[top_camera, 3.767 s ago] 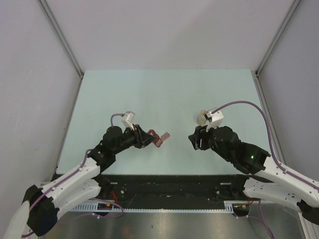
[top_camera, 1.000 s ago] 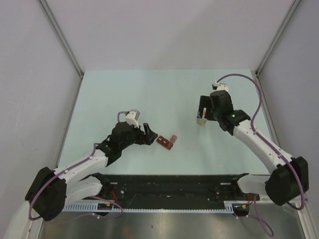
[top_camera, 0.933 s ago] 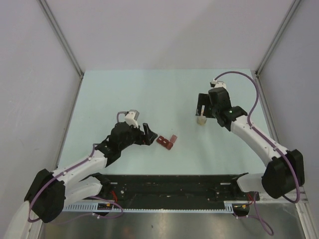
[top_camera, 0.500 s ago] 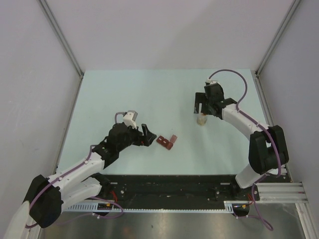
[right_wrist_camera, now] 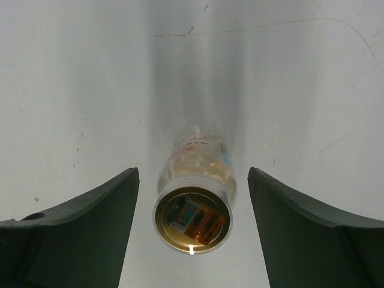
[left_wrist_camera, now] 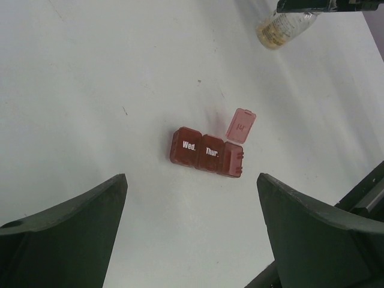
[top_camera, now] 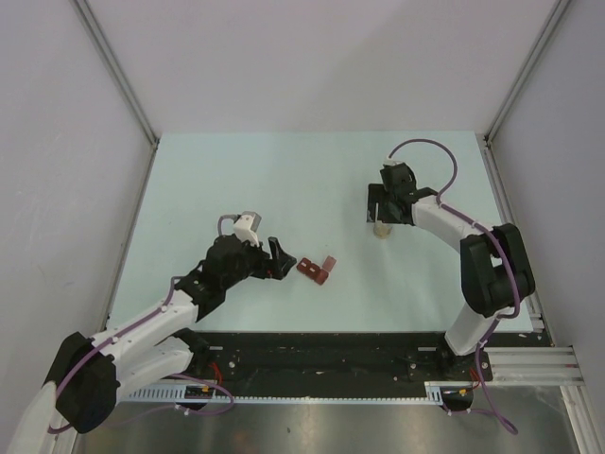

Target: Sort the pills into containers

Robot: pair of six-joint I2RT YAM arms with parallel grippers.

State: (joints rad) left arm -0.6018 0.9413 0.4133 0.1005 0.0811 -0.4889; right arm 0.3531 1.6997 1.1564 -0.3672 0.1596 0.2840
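Observation:
The containers are a dark red pill box (top_camera: pixel 317 270) (left_wrist_camera: pixel 207 152) lying flat on the table, two lids marked Wed. and Thur. shut and its right end lid (left_wrist_camera: pixel 241 125) flipped open. My left gripper (top_camera: pixel 276 257) (left_wrist_camera: pixel 192 240) is open just short of the box, touching nothing. A small clear bottle (top_camera: pixel 381 229) (right_wrist_camera: pixel 193 198) stands upright, with tan contents showing through its wall; single pills cannot be made out. My right gripper (top_camera: pixel 378 203) (right_wrist_camera: pixel 192 225) hangs open above the bottle, a finger (right_wrist_camera: pixel 78 228) on each side with gaps to the glass.
The pale green table (top_camera: pixel 284 180) is walled by grey panels at the left, back and right. The bottle (left_wrist_camera: pixel 282 27) also shows at the far top of the left wrist view, under the right arm. A black rail (top_camera: pixel 321 345) runs along the near edge.
My right arm has swung its elbow out to the right and brought its gripper down over the bottle, jaws opened wider. The left gripper has drawn back a little from the pill box.

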